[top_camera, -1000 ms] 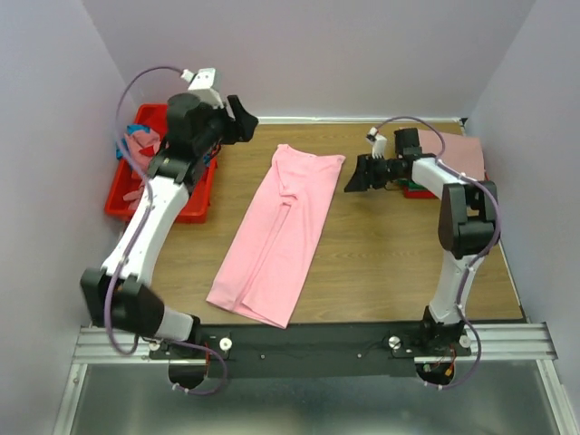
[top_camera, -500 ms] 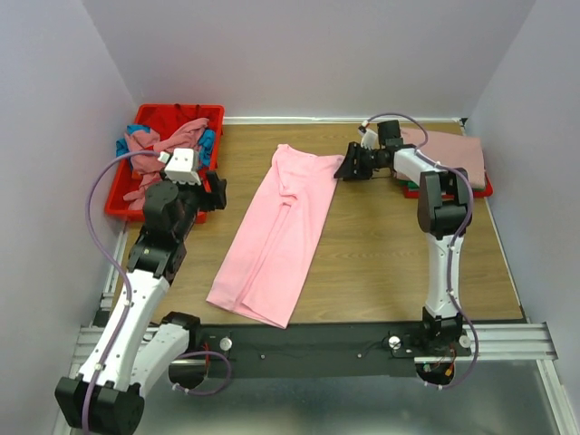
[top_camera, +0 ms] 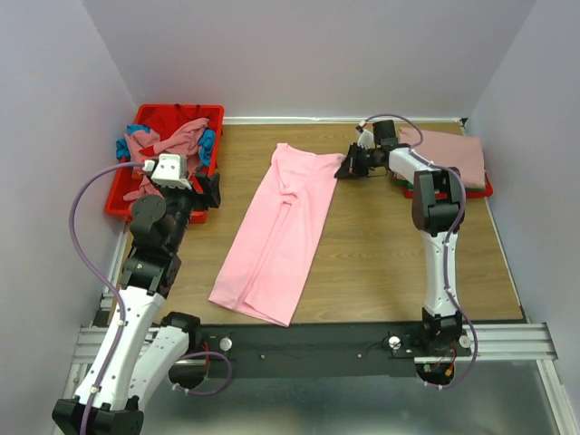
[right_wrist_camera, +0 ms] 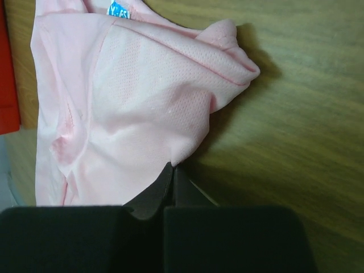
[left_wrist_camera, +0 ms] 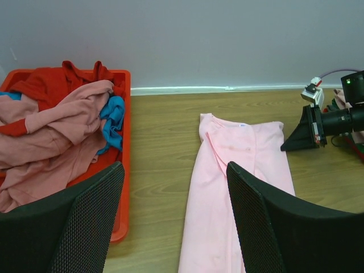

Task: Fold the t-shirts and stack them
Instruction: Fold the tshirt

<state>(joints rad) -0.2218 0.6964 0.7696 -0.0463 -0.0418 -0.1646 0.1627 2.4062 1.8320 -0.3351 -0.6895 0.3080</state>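
A bright pink t-shirt [top_camera: 281, 227] lies lengthwise on the wooden table, folded into a long strip. My right gripper [top_camera: 343, 169] is at its far right corner, shut on the shoulder, and the cloth [right_wrist_camera: 131, 114] puckers toward the closed tips [right_wrist_camera: 173, 166]. My left gripper [top_camera: 207, 188] hovers open beside the red bin, holding nothing; its view looks between the fingers [left_wrist_camera: 175, 166] at the pink t-shirt [left_wrist_camera: 227, 187]. Dusty rose, red and teal t-shirts [top_camera: 168, 140] are heaped in the bin [left_wrist_camera: 51, 125].
The red bin [top_camera: 118, 204] stands at the far left of the table, its wall [left_wrist_camera: 122, 170] close to my left finger. A folded dusty rose shirt [top_camera: 453, 149] tops a stack at the far right, behind my right arm. Purple walls close in both sides.
The left arm has drawn back from over the bin toward the near side, still open. The right gripper moved left to the pink shirt's far corner and shut on its shoulder.
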